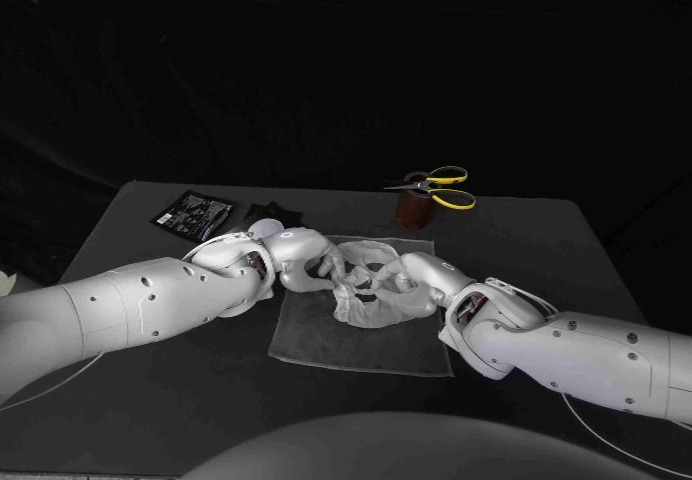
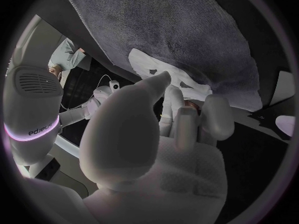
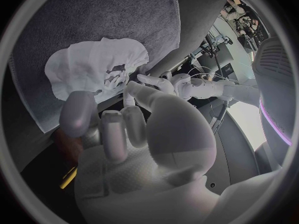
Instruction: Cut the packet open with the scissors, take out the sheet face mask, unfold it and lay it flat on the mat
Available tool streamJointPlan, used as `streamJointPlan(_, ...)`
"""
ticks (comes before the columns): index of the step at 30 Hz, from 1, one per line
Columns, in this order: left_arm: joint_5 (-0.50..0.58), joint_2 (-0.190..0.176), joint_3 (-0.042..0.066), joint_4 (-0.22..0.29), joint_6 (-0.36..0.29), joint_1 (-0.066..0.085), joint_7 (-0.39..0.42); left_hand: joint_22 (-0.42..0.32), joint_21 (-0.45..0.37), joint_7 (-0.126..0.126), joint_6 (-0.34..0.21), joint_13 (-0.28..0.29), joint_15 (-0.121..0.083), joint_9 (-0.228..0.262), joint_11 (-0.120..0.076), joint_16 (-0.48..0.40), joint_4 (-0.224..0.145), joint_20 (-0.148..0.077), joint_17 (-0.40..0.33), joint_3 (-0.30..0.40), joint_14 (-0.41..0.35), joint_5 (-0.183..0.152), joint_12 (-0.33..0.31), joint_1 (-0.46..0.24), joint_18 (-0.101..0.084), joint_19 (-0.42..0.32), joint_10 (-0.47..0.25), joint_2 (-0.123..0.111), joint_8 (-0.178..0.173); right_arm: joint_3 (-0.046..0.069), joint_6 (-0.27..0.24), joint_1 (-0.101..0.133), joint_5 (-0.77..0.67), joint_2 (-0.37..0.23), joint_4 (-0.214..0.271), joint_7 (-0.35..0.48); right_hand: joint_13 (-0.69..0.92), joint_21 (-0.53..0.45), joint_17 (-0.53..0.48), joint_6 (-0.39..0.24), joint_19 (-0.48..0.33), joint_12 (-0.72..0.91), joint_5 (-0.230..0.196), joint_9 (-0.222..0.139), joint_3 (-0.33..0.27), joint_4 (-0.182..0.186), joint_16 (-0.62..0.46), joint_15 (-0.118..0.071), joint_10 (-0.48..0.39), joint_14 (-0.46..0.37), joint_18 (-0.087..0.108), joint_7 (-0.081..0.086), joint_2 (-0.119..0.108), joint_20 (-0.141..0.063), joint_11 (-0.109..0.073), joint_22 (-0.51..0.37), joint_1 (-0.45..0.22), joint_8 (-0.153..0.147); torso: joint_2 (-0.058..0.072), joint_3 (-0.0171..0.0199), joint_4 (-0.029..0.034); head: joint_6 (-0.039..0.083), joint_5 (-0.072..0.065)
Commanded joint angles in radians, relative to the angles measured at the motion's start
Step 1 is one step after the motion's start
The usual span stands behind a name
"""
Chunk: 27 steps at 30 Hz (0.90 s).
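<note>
On the mat: the mask lies crumpled toward the far edge of the mat, between the two hands. It is not flat; folds and loops stand up, with dark holes showing through.
Left hand: it is at the mask's left side, fingertips in among the folds. Its wrist view shows the thumb tip against the white sheet and the other fingers stretched out beside it. Its own palm hides the contact, so I cannot tell whether it pinches the mask or only touches it.
Right hand: it is at the mask's right side, fingers lying over the upper folds. In its wrist view the fingers are loosely bent and the thumb tip sits by a strand of the mask. I cannot tell if it has a grip.
Mat: a dark grey, towel-like cloth on the table. Its near corners are bare, and part of the far edge is covered by the mask and hands.
Packet: black, lying flat at the table's far left, well apart from the mat. The print is too small to read, and a cut edge cannot be made out.
Dark scrap: it lies just beside the packet on the mat's side. It is black on black, so its shape is unclear.
Scissors: the yellow-handled pair lies across the top of a brown cup beyond the mat. The blades show, pointing left.
</note>
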Motion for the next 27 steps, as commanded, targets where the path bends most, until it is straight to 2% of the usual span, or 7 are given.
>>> streamJointPlan(1, -0.051, 0.013, 0.000, -0.011, 0.042, -0.001, -0.041, 0.015, 0.011, 0.001, 0.007, 0.027, -0.002, -0.002, -0.002, 0.007, 0.001, -0.001, 0.073, -0.005, 0.011, -0.001, 0.022, 0.000, -0.012, 0.010, 0.020, 0.010, -0.001, 0.000, 0.008, 0.000, -0.011, 0.002, 0.000, 0.000, 0.150, -0.005, 0.171, -0.006, -0.005, -0.005, 0.005, -0.002, -0.005, 0.001, 0.004, 0.006, 0.015, 0.086, 0.011, 0.003, -0.003, 0.004, 0.006, 0.136, -0.002, -0.006, 0.000, 0.0010, 0.0002, 0.000, 0.000)
streamJointPlan(4, -0.057, 0.023, 0.000, -0.018, 0.044, -0.002, -0.046, 0.034, 0.029, -0.001, 0.021, 0.088, -0.004, -0.003, -0.004, 0.015, 0.002, -0.004, 0.098, -0.003, 0.026, -0.001, 0.059, 0.000, -0.017, 0.026, 0.067, 0.022, -0.001, 0.000, 0.008, 0.000, -0.011, 0.003, 0.001, 0.000, 0.150, -0.005, 0.171, -0.006, -0.005, -0.005, 0.005, -0.002, -0.005, 0.001, 0.004, 0.006, 0.015, 0.086, 0.011, 0.003, -0.003, 0.004, 0.006, 0.136, -0.002, -0.006, 0.000, 0.0010, -0.0005, 0.000, -0.001)
streamJointPlan(9, -0.060, 0.037, 0.001, -0.026, 0.049, -0.002, -0.052, 0.052, 0.047, -0.006, 0.047, 0.137, -0.008, -0.004, -0.008, 0.023, 0.009, -0.008, 0.124, 0.003, 0.042, -0.001, 0.089, -0.006, -0.022, 0.041, 0.106, 0.041, 0.001, 0.000, 0.008, 0.000, -0.011, 0.003, 0.001, 0.000, 0.150, -0.005, 0.171, -0.006, -0.005, -0.005, 0.005, -0.002, -0.005, 0.001, 0.004, 0.006, 0.015, 0.086, 0.011, 0.003, -0.003, 0.004, 0.006, 0.136, -0.002, -0.006, -0.001, 0.0009, 0.0002, 0.000, -0.002)
streamJointPlan(20, -0.064, 0.054, 0.000, -0.037, 0.080, -0.002, -0.074, 0.061, 0.057, -0.011, 0.074, 0.175, -0.012, -0.004, -0.013, 0.028, 0.012, -0.012, 0.142, 0.007, 0.053, -0.001, 0.110, -0.012, -0.025, 0.049, 0.134, 0.052, 0.003, 0.000, 0.008, 0.000, -0.011, 0.003, 0.001, 0.000, 0.149, -0.005, 0.171, -0.006, -0.005, -0.005, 0.005, -0.002, -0.005, 0.001, 0.004, 0.007, 0.014, 0.086, 0.011, 0.003, -0.003, 0.004, 0.007, 0.136, -0.001, -0.006, -0.001, 0.0002, 0.0014, 0.000, -0.004)
streamJointPlan(27, -0.069, 0.058, 0.000, -0.040, 0.097, -0.002, -0.092, 0.063, 0.058, -0.011, 0.073, 0.179, -0.012, -0.007, -0.013, 0.029, 0.014, -0.013, 0.146, 0.004, 0.056, -0.001, 0.113, -0.017, -0.025, 0.050, 0.136, 0.047, -0.002, 0.000, 0.008, 0.000, -0.011, 0.003, 0.002, 0.000, 0.149, -0.005, 0.171, -0.006, -0.005, -0.005, 0.005, -0.002, -0.005, 0.001, 0.004, 0.007, 0.014, 0.086, 0.011, 0.003, -0.003, 0.004, 0.007, 0.136, -0.001, -0.006, -0.001, -0.0003, 0.0014, 0.000, -0.004)
